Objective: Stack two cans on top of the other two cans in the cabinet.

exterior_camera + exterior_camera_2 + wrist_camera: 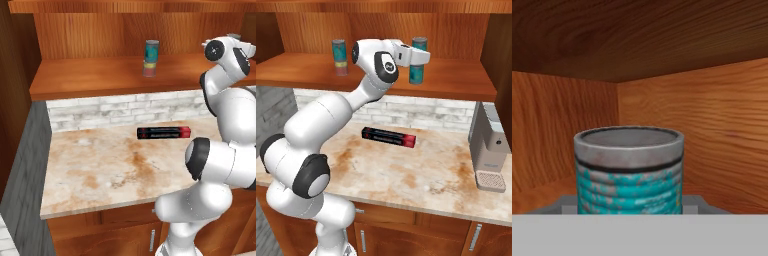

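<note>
The cabinet (456, 82) carries two stacks on its shelf: at the left, a teal can (152, 49) sits on the yellow-and-red can (149, 69), so that pair is judged complete. At the right, an upper teal can (419, 44) stands over a lower teal can (416, 73), with the pincer (420, 56) at their junction; the hand view shows a can (629, 170) close between the finger bases, but whether the pincer pinches it or stands spread cannot be told. Judged remaining: confirm the second stack is seated and withdraw; the black-and-red box (388, 137) on the desk (421, 175) is not involved
</note>
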